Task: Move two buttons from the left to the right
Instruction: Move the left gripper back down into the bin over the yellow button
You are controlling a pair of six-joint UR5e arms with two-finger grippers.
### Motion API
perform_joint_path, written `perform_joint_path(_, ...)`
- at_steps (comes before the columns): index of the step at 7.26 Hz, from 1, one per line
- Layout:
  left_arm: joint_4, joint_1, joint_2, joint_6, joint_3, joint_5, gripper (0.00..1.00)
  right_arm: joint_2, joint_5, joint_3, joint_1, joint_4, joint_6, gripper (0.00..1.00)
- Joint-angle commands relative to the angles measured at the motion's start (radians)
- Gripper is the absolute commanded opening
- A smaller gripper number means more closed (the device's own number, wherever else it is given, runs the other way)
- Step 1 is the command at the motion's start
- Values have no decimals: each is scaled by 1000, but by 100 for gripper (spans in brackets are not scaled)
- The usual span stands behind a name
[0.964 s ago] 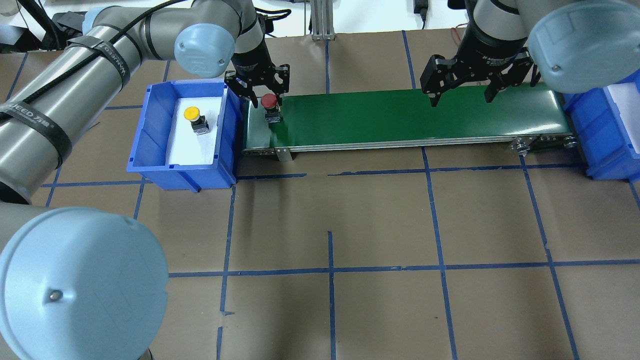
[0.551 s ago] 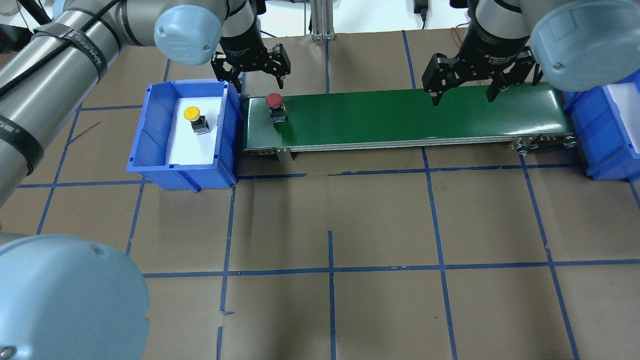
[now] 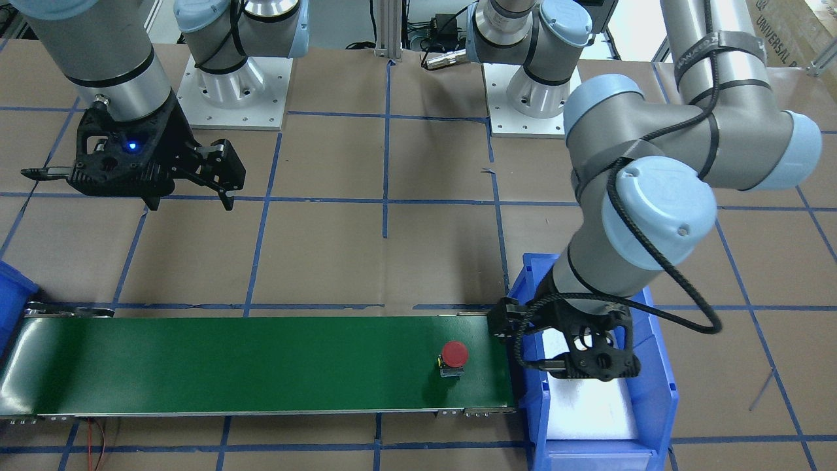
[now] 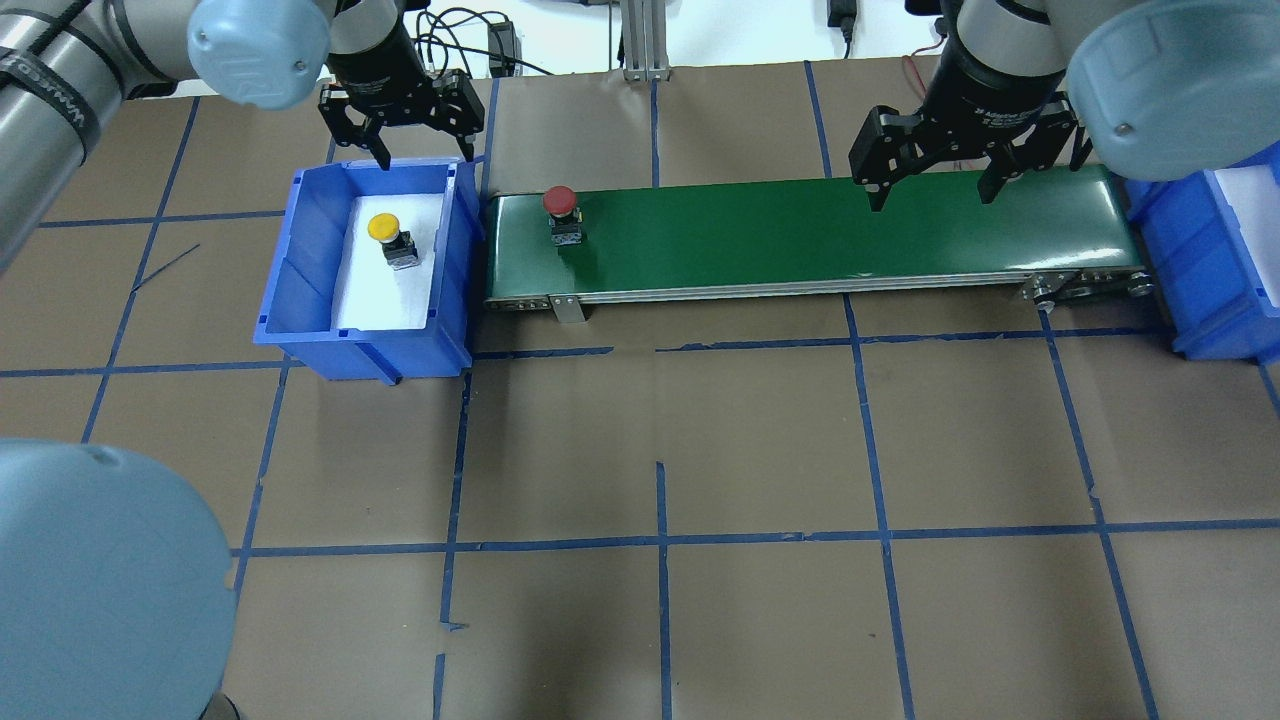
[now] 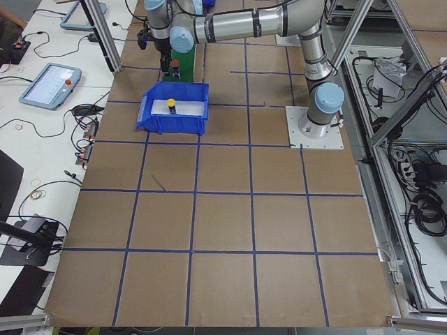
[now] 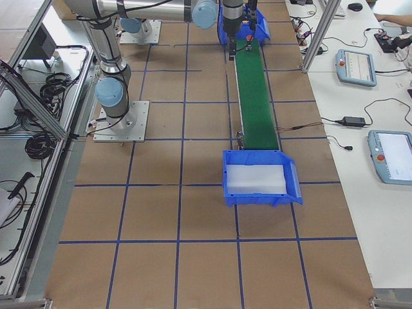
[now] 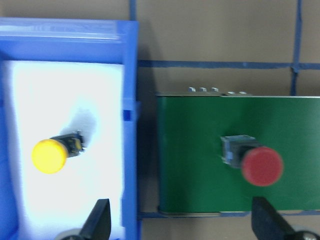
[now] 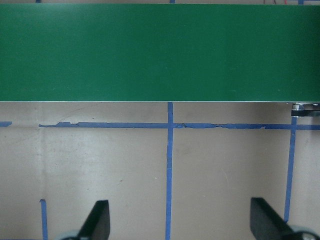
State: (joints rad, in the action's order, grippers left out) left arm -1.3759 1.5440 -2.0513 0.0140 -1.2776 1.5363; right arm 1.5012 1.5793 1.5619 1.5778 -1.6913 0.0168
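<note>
A brown paper-covered counter point(image 4: 760, 440) marked with a grid of blue tape carries a long green conveyor belt point(image 4: 800, 235) with a blue bin at each end. The red button point(image 4: 564, 215) stands on the belt close to its left end, cap up and tilted slightly. The yellow button point(image 4: 390, 238) sits inside the left bin point(image 4: 303, 262) on a white pad, well apart from the red one, with the bin's wall between them. The left gripper point(image 4: 425, 160) hangs above the side wall of the left bin next to the belt, its jaws spread wide and holding nothing; in the left wrist view both buttons lie below it, the yellow to one side and the red to the other. The right gripper point(image 4: 930, 203) hangs over the bare counter on the near side of the belt, its jaws also wide apart and empty.
</note>
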Motion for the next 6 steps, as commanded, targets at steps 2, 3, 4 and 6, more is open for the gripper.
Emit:
perform_joint_path(2,98,-76,-32,-101,-58,4,100,1,1,0,4,1,0,100)
perform_joint_path(3,106,-87,-55,-124,-61,5,100,1,2,1,4,1,0,100)
perform_joint_path(4,107,-88,-61,-129,-68,7,100,1,2,1,5,1,0,100)
perform_joint_path(6,250,-90,-58,-152,-188,37,100,1,2,1,7,1,0,100)
